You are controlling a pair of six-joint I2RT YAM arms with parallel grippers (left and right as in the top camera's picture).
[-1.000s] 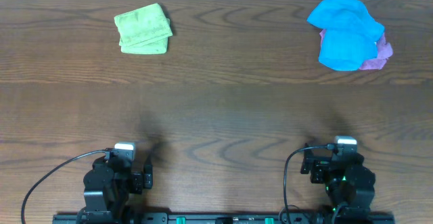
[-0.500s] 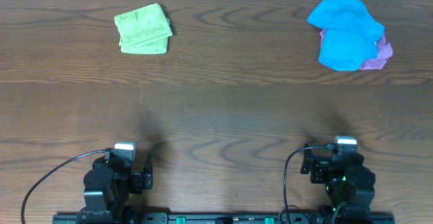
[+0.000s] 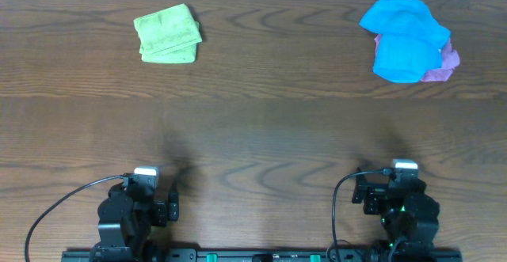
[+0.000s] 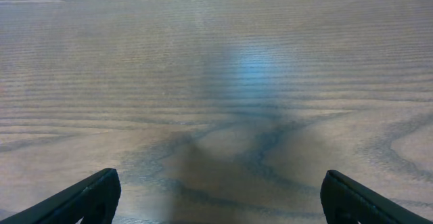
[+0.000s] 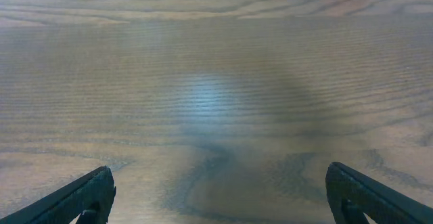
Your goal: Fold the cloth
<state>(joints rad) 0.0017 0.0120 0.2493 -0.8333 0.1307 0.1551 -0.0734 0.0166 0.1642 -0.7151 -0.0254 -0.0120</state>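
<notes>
Parked at the near table point(image 3: 253, 127) edge, the left gripper point(image 4: 220, 190) and right gripper point(image 5: 220, 183) show fingers spread wide, holding nothing; the green cloth point(image 3: 166, 33) and blue cloth point(image 3: 404, 39) lie well apart.

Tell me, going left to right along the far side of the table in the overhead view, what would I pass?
green cloth, folded → blue cloth, crumpled. A pink cloth peeks out from under the blue one's right side, so I leave it unranked.
</notes>
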